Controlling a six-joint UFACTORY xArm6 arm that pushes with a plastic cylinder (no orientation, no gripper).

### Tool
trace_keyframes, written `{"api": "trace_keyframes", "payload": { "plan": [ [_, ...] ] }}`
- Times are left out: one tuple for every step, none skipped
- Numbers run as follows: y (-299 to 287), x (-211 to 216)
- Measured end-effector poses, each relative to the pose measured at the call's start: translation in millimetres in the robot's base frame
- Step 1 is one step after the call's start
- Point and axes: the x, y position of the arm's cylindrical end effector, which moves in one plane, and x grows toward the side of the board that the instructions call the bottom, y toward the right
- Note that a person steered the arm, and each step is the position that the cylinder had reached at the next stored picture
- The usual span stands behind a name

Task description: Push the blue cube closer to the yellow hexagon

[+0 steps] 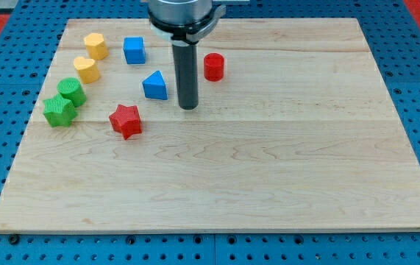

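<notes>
The blue cube sits near the view's top left of the wooden board. The yellow hexagon lies just to its left, a small gap apart. My tip rests on the board right of the blue triangle, below and to the right of the blue cube, touching no block.
A yellow heart-like block lies below the hexagon. Two green blocks sit at the left edge. A red star lies below the triangle. A red cylinder stands right of my rod.
</notes>
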Motion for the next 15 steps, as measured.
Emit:
{"api": "trace_keyframes", "payload": {
  "plan": [
    [-42.7,-39.8],
    [-33.8,-39.2],
    [-33.6,-7.7],
    [-35.5,-4.5],
    [-35.5,-6.0],
    [-35.4,-9.1],
    [-35.6,-9.1],
    [-31.2,-4.8],
    [-28.3,-0.5],
    [78.0,-10.8],
    [106.9,-108.7],
    [35.4,-150.7],
    [-49.2,-150.3],
    [-97.0,-150.2],
    [-104.0,-135.5]
  ]
}}
